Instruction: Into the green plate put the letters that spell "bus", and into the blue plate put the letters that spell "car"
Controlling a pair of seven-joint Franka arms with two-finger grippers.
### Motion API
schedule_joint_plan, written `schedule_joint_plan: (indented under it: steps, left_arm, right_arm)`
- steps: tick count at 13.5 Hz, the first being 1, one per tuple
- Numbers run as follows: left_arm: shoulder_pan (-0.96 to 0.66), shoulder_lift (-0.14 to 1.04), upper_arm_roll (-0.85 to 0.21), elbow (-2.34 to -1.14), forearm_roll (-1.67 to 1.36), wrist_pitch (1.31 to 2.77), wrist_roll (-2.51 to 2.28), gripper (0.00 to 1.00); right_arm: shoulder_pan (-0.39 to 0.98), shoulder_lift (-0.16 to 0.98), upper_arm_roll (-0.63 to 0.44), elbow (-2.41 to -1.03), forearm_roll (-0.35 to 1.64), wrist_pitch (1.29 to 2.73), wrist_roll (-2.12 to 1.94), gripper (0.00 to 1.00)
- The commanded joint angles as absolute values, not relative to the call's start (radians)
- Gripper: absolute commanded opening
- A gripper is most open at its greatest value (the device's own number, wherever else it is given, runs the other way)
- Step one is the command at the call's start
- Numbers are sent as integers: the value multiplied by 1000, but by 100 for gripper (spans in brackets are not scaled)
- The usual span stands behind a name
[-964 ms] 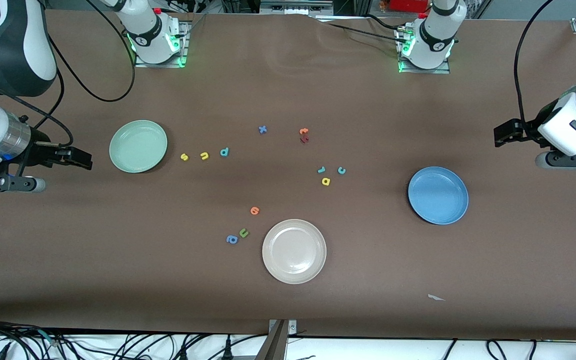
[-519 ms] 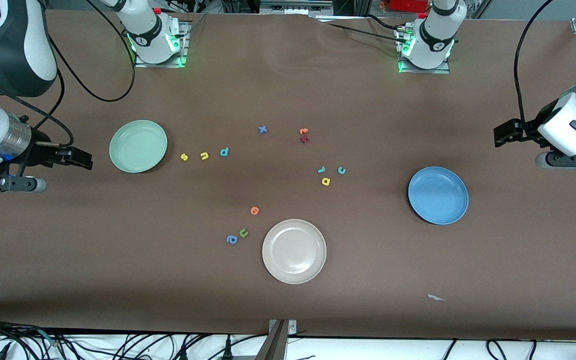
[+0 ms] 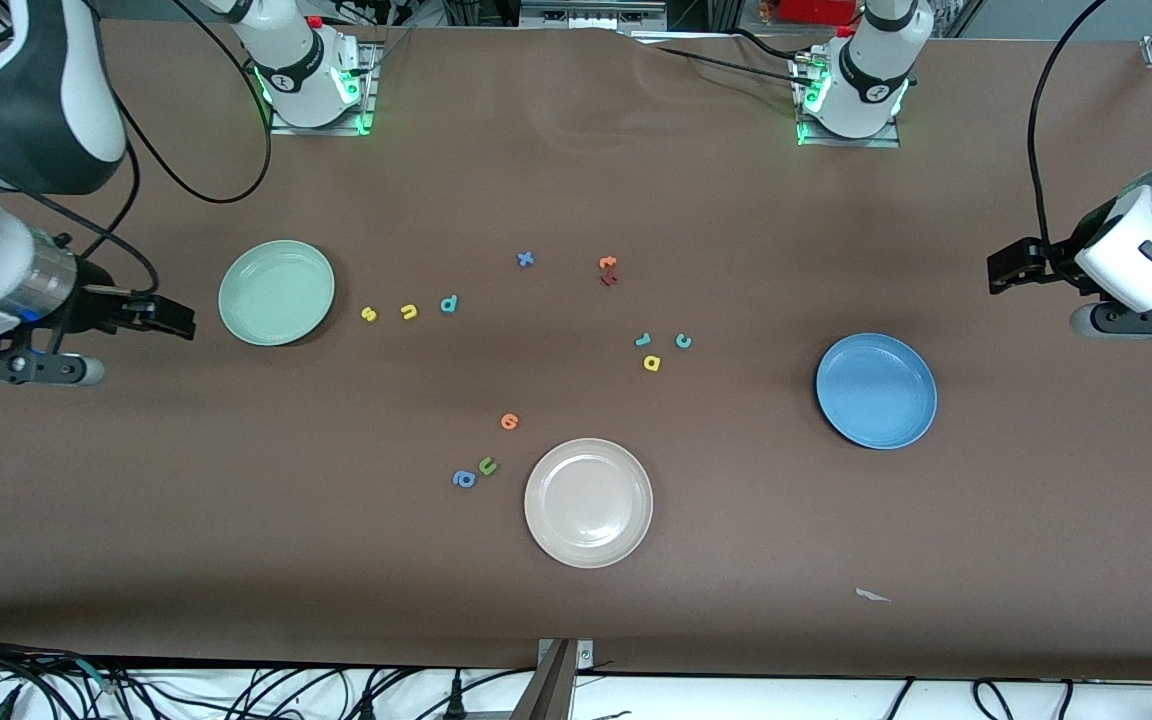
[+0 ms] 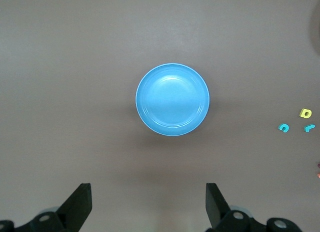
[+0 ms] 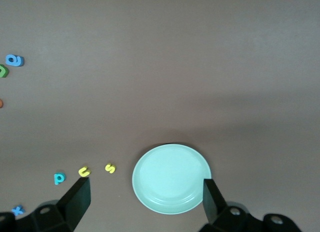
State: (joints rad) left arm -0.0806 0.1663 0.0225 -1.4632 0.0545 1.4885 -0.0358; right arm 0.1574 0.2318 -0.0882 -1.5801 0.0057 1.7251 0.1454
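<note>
Front view: both grippers wide apart

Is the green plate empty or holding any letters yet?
Empty. The green plate shows only a bare inside in the front and right wrist views; the yellow s, yellow u and teal p lie on the table beside it.

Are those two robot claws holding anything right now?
No. The left gripper and right gripper are both open and empty; all the foam letters lie on the table.
</note>
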Motion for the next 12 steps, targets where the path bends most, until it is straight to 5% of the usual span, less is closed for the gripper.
schedule_joint_plan:
  steps: [1, 6, 12]
  left_arm:
    - [-84, 176, 11, -1483, 6, 1497, -75, 100]
    - [-107, 296, -124, -1528, -58, 1627, -354, 100]
    - [-107, 291, -308, -1845, -77, 1987, -572, 100]
  right_arm:
    - [158, 216, -49, -1617, 11, 1746, 225, 99]
    - [158, 210, 66, -1670, 20, 1791, 466, 99]
    - [156, 198, 83, -1743, 21, 1775, 644, 99]
